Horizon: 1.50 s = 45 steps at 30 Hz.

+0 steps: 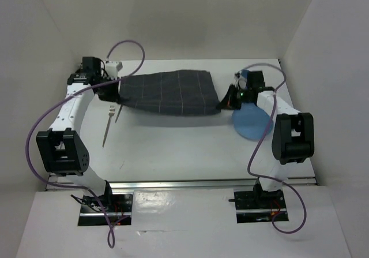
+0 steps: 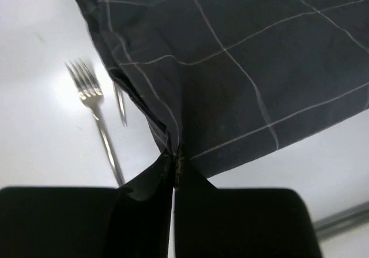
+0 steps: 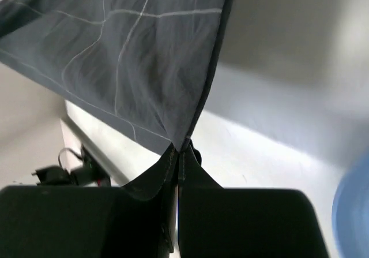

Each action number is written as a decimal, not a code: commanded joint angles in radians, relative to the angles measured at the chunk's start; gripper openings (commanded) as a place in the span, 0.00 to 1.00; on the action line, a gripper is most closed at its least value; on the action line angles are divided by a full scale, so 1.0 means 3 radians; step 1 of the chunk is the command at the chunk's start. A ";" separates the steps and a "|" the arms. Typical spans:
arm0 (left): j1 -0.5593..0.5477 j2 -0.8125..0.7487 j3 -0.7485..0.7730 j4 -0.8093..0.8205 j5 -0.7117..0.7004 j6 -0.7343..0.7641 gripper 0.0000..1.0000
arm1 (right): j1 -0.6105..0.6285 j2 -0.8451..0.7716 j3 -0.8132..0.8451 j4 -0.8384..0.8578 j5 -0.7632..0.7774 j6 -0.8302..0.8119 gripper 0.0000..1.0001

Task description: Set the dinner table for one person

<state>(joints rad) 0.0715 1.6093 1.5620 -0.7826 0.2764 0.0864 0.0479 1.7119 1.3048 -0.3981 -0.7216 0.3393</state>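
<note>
- Overhead, the dinner table (image 1: 184, 154) lies flat and rigid under everything. A dark checked cloth (image 1: 170, 93) is stretched between both arms over its far half, with a fork (image 1: 108, 128) to the left and a blue plate (image 1: 251, 122) to the right.
- Left wrist: the left gripper (image 2: 173, 157) is clenched on a cloth corner. The fabric looks soft and limp, so corners are likely the best hold.
- Right wrist: the right gripper (image 3: 179, 151) pinches the opposite corner.

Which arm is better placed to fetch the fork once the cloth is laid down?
Left. The fork lies on the dinner table right beside the left pincer, which grips one corner of the cloth. The right pincer holds the opposite corner, beside the blue plate.
</note>
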 commanded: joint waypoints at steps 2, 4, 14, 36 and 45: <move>0.0022 0.0041 -0.0649 -0.0274 -0.0006 0.0238 0.00 | -0.0006 -0.0178 -0.0830 -0.0161 0.0170 -0.0006 0.00; 0.0022 0.0071 -0.0945 -0.0392 -0.0006 0.0381 0.00 | -0.0006 -0.0270 -0.1157 -0.0212 0.0333 0.0025 0.00; -0.0115 -0.0302 -0.1479 -0.0827 -0.0297 0.0745 0.35 | -0.0006 -0.0844 -0.1491 -0.0764 0.0994 0.0091 0.01; -0.1250 0.0792 -0.0656 -0.0097 -0.1095 0.0510 0.50 | 0.0720 0.0444 -0.0484 -0.0008 0.1116 0.0403 0.00; -0.1455 0.1037 -0.0977 0.0175 -0.1100 0.0581 0.48 | 0.0751 0.0251 -0.1036 -0.0074 0.1899 0.0434 0.00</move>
<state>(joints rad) -0.3393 1.9083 1.2999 -0.7673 -0.0479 0.2562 0.2676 1.8225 1.0561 -0.4038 -0.3126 0.4744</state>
